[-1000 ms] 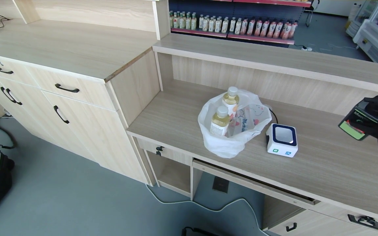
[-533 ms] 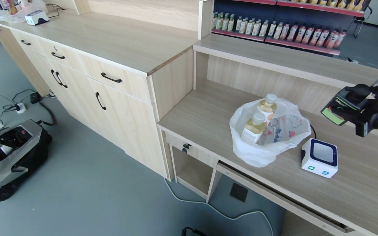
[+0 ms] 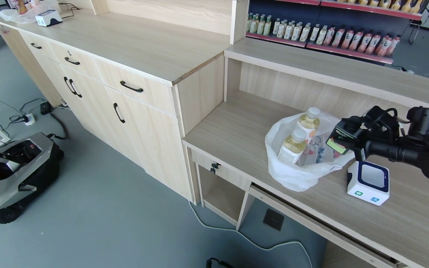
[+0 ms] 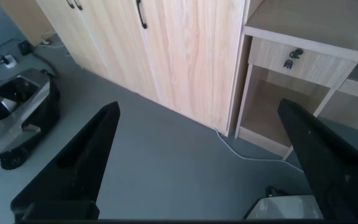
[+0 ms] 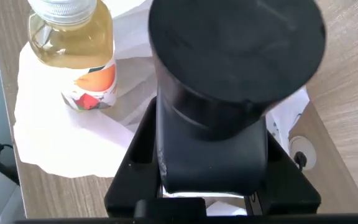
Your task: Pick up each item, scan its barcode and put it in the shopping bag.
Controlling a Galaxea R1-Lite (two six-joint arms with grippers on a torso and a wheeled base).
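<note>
A white shopping bag (image 3: 292, 175) stands open on the low wooden counter (image 3: 244, 130), with two tea bottles (image 3: 292, 146) upright inside. My right gripper (image 3: 356, 137) is shut on a black bottle (image 3: 338, 137) with a green label, held tilted just above the bag's right rim. The white barcode scanner (image 3: 368, 181) sits on the counter right of the bag, below my right arm. In the right wrist view the black bottle (image 5: 229, 81) stands between the fingers of the right gripper (image 5: 210, 180), over the bag (image 5: 61, 137) and one tea bottle (image 5: 73, 50). My left gripper (image 4: 197, 168) hangs open over the grey floor.
A raised ledge (image 3: 330, 67) runs behind the counter. A taller cabinet (image 3: 132, 48) with drawers stands to its left, and another bag and scanner (image 3: 48, 16) sit on its far end. Drink shelves (image 3: 311, 33) line the back. A grey machine (image 3: 13, 175) and cables lie on the floor.
The head camera has shifted. My right gripper has carried the black bottle leftward and down, from right of the scanner to the bag's right rim.
</note>
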